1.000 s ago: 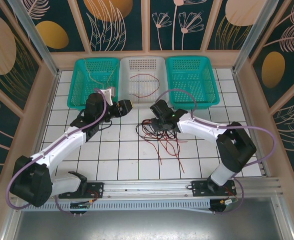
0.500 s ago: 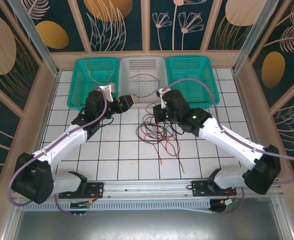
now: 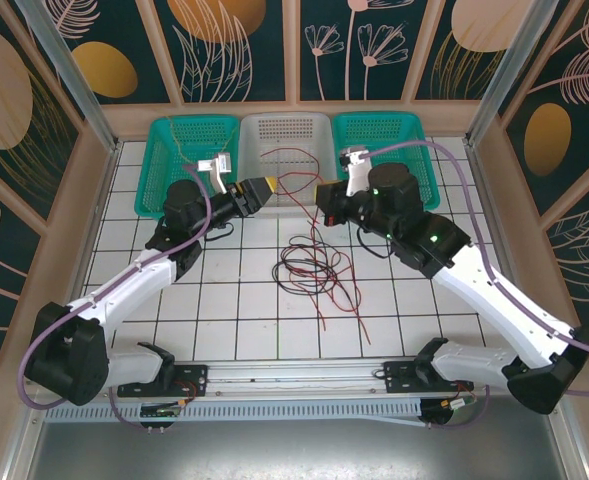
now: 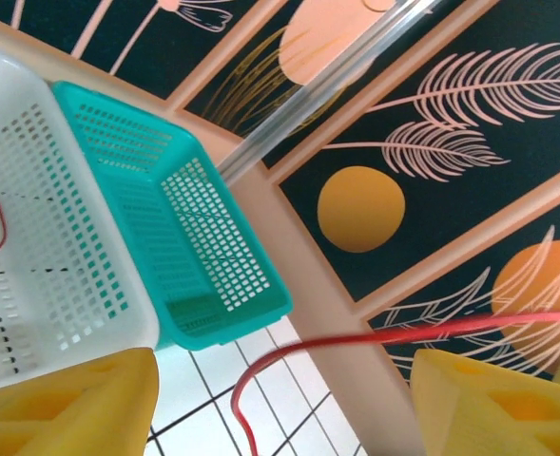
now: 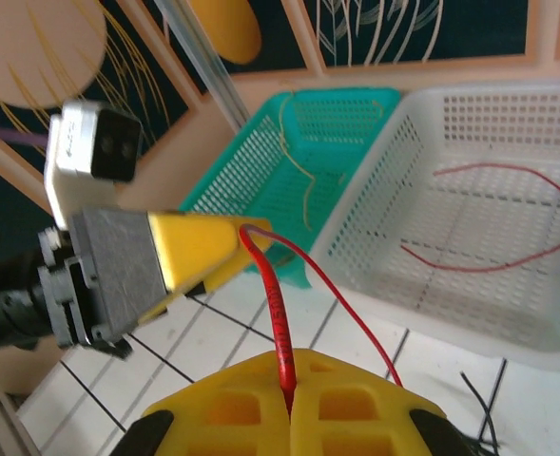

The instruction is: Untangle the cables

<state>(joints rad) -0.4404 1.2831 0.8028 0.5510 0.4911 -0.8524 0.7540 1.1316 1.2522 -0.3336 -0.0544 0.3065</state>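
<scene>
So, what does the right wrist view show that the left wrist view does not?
Right wrist view: the right gripper shut on a red cable, the left gripper seen from outside, and the left teal basket holding a tan cable. Left wrist view: the left gripper's own fingers spread apart, and the right teal basket. Both: that red cable and the white basket.

The top camera looked down from behind the arms (image 3: 134,285) over the tabletop (image 3: 224,320). Wrist cameras sat close behind the left claw (image 4: 280,408) and right claw (image 5: 289,408); both caught the white basket (image 4: 61,247) and red cable (image 4: 384,334).
</scene>
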